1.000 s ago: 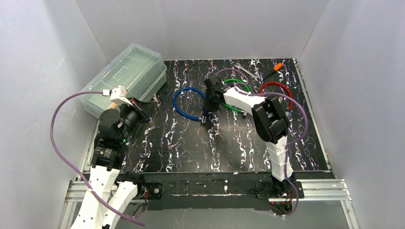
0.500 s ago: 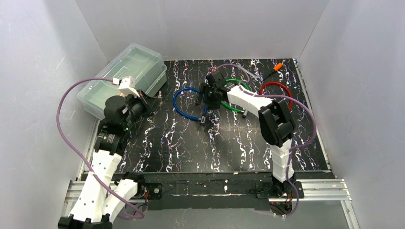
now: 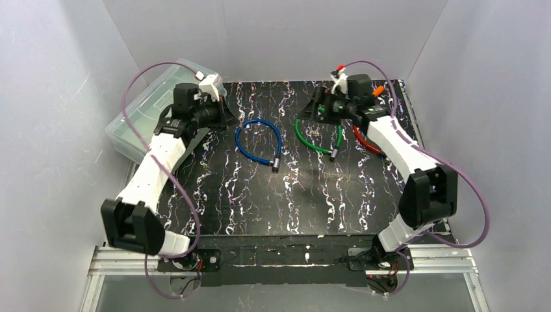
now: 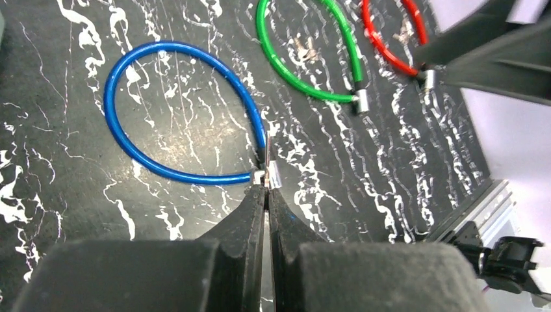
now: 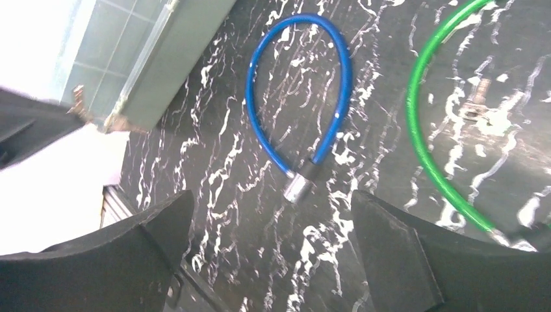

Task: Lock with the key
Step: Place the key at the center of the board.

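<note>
The blue cable lock (image 3: pixel 258 142) lies as a closed loop on the table (image 3: pixel 247 201), left of centre toward the far side, its metal barrel end (image 3: pixel 275 164) pointing to the near edge. Right of it lie a green cable lock (image 3: pixel 317 138) and, partly under the right arm, a red cable lock (image 4: pixel 391 40). A small set of keys (image 4: pixel 303 47) appears to rest inside the green loop, though it is too small to read well; no key is seen standing in the blue barrel.

Judging by this layout, the task looks either at its start or just finished: both arms are raised toward the far side and nothing is being worked. If locking is still to do, the next move calls for bringing the key in the left hand squarely to a barrel.

The left hand (image 4: pixel 266 188) has its fingers pressed together with a key between them, raised to the left of the blue loop. The right hand (image 5: pixel 273 253) stands wide apart and empty, high over the blue and green loops. A clear plastic box (image 3: pixel 146 110) sits at far left.
</note>
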`<state>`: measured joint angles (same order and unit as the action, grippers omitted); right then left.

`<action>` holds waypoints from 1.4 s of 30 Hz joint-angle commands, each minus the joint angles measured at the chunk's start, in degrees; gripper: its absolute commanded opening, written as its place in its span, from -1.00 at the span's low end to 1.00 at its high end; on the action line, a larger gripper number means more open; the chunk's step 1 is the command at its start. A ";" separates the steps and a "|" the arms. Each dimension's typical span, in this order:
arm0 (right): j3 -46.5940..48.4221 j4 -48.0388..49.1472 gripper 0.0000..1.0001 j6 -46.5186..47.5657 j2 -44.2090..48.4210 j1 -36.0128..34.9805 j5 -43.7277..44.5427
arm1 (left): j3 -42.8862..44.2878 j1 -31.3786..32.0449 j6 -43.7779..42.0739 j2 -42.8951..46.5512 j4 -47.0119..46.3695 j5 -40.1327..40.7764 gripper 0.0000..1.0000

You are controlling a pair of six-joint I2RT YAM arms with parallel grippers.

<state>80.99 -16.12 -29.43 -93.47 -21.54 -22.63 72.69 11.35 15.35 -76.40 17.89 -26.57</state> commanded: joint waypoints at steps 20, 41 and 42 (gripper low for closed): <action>-5.84 -14.41 0.97 30.67 2.94 20.70 -20.79 | 21.03 9.09 -20.18 -37.33 9.89 10.21 -1.00; -5.89 -14.05 0.97 31.01 0.28 20.92 -21.93 | 24.21 9.52 -20.72 -42.77 8.42 10.36 -0.16; -5.74 -14.03 0.97 31.01 0.28 20.92 -21.99 | 24.58 9.43 -20.88 -42.17 9.02 10.19 -0.04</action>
<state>75.16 -31.42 0.67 -93.17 -0.86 -43.57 94.70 20.56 -4.71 -121.64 24.53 -15.66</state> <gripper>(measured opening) 0.982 0.390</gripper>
